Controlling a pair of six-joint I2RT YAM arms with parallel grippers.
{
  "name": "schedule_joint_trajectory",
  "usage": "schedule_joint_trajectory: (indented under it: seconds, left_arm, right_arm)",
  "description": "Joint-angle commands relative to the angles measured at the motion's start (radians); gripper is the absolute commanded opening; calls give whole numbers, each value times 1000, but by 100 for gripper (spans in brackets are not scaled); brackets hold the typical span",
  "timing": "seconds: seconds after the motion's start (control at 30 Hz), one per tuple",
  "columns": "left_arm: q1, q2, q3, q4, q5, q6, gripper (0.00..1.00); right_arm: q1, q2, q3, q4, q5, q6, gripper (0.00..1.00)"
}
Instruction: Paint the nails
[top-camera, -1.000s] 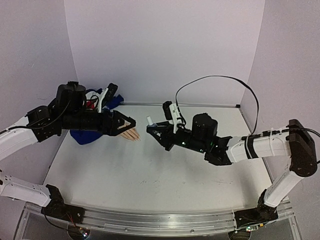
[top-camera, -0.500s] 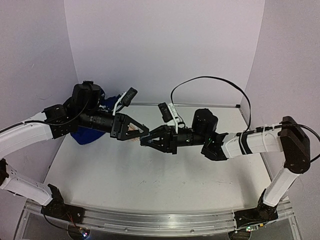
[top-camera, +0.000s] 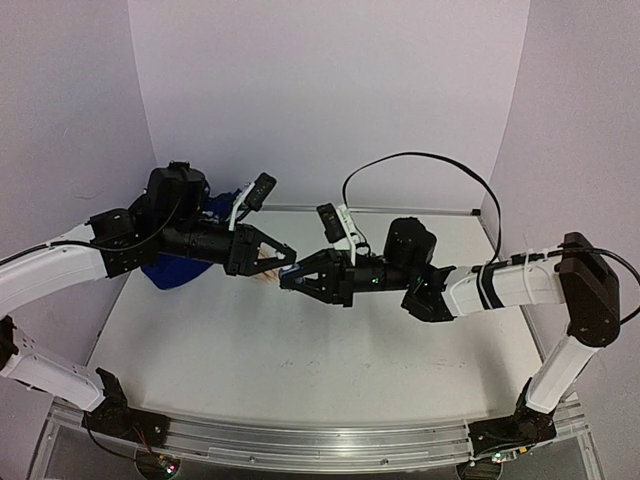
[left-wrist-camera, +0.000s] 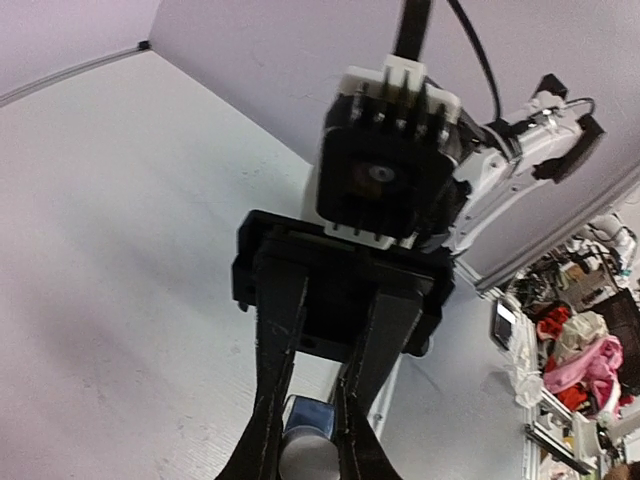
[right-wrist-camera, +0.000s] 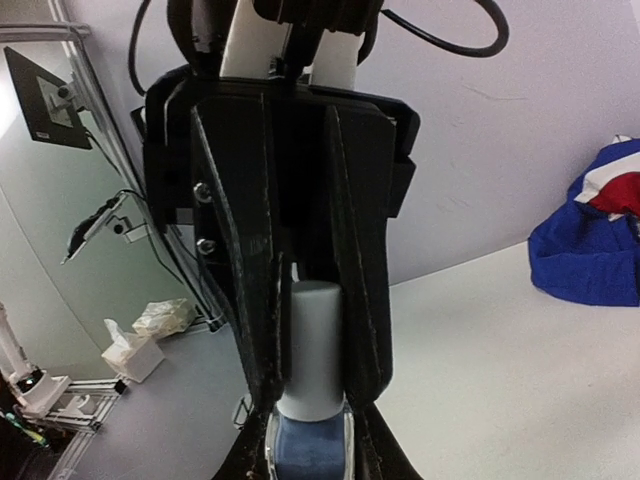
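Observation:
Both grippers meet above the middle of the table. My right gripper (top-camera: 293, 281) (right-wrist-camera: 308, 455) is shut on the blue base of a small bottle (right-wrist-camera: 308, 450). Its white cap (right-wrist-camera: 316, 340) points at the left arm. From the opposite side my left gripper (top-camera: 287, 263) (left-wrist-camera: 305, 458) is shut on that cap (left-wrist-camera: 305, 462), with the blue glass (left-wrist-camera: 310, 415) just beyond it. The peach mannequin hand (top-camera: 266, 264) peeks out behind the left gripper. Its blue, red and white sleeve (top-camera: 168, 272) (right-wrist-camera: 595, 240) lies at the left. The nails are too small to make out.
Purple walls enclose the table at the back and on both sides. A black cable (top-camera: 420, 160) loops above the right arm. The white tabletop (top-camera: 300, 350) stretches in front of the grippers.
The left arm swung right, away from the mannequin hand, and its jaws closed on the bottle's cap. The right gripper carried the bottle a little left to meet it.

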Motion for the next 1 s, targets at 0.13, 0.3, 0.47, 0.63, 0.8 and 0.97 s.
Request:
schedule_joint_trajectory:
  seconds: [0.13, 0.3, 0.47, 0.63, 0.8, 0.97]
  left_arm:
    - [-92, 98, 216, -284, -641, -130, 0]
    - [-91, 166, 269, -298, -651, -199, 0]
    - [-91, 99, 237, -212, -567, -122, 36]
    - [-76, -46, 97, -24, -408, -39, 80]
    - [-68, -129, -8, 88, -265, -24, 85]
    - [-67, -69, 27, 91, -115, -12, 82]
  right_arm:
    - [167, 31, 168, -300, 1616, -393, 0]
    - [178, 122, 230, -145, 1612, -577, 0]
    - [143, 56, 163, -130, 1030, -533, 0]
    - [-16, 3, 118, -146, 288, -309, 0]
    - [-83, -19, 103, -97, -129, -163, 0]
    - [-84, -53, 81, -3, -302, -44, 0]
